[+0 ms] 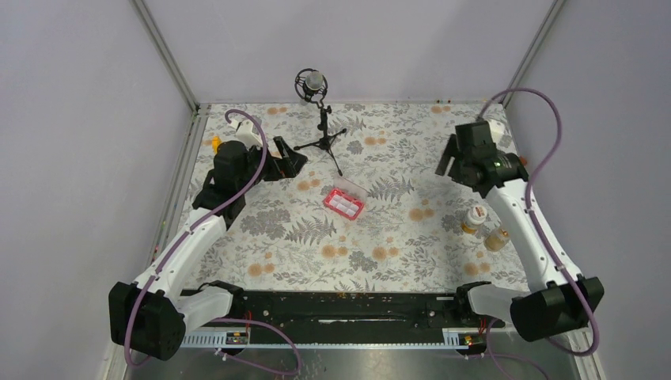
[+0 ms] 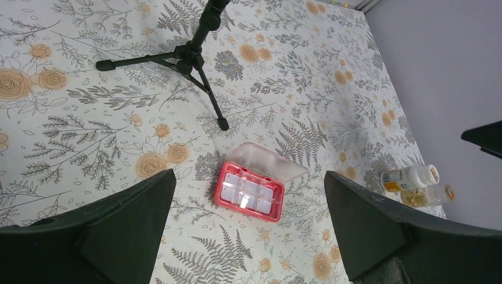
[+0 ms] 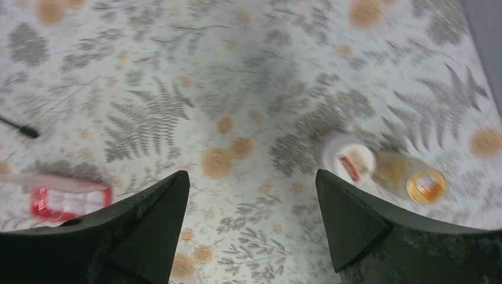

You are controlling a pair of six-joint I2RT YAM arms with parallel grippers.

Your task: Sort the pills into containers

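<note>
The pink compartment box (image 1: 343,204) lies open mid-table with its clear lid tipped back; it also shows in the left wrist view (image 2: 248,191) and the right wrist view (image 3: 70,202). The white-capped orange-labelled bottle (image 1: 474,219) and the clear yellowish bottle (image 1: 498,238) stand at the right; both show in the left wrist view (image 2: 409,177) (image 2: 430,196) and the right wrist view (image 3: 348,159) (image 3: 417,179). No loose pills show. My left gripper (image 1: 291,161) is open and empty, held high at back left. My right gripper (image 1: 444,162) is open and empty, high at back right.
A black microphone on a small tripod (image 1: 320,127) stands at the back centre; its legs show in the left wrist view (image 2: 188,58). The flowered cloth (image 1: 316,237) covers the table. Grey walls close in the sides and back.
</note>
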